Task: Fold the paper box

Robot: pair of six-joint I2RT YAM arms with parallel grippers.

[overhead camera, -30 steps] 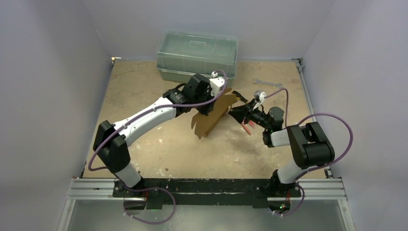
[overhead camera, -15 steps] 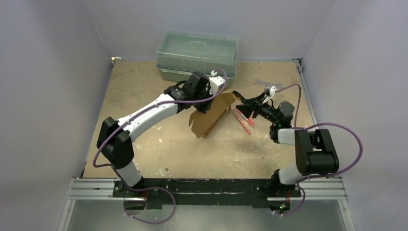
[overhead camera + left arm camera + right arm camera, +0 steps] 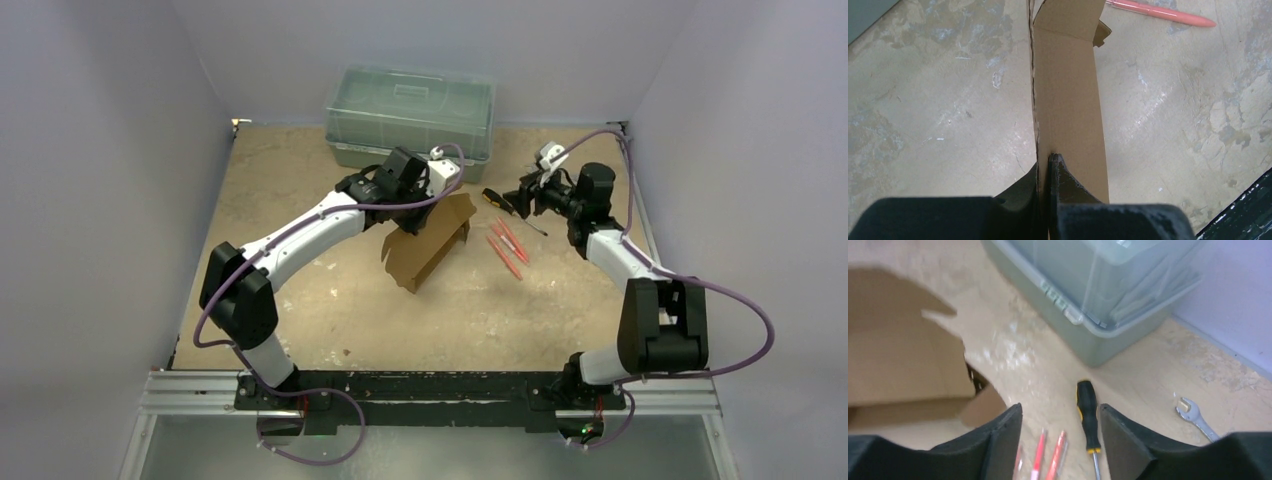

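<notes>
We see the left claw (image 3: 1049, 159) clamped on the box (image 3: 1068, 100) wall; the right claw (image 3: 1059, 412) stands wide and empty near the screwdriver (image 3: 1087, 407), apart from the box.

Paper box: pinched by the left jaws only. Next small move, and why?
Probably swing the right gripper over to the free end flaps of the paper box and nudge one inward. The left gripper has its jaws shut on one panel, holding the box tilted, while the right jaws are open, empty, near the screwdriver.
</notes>
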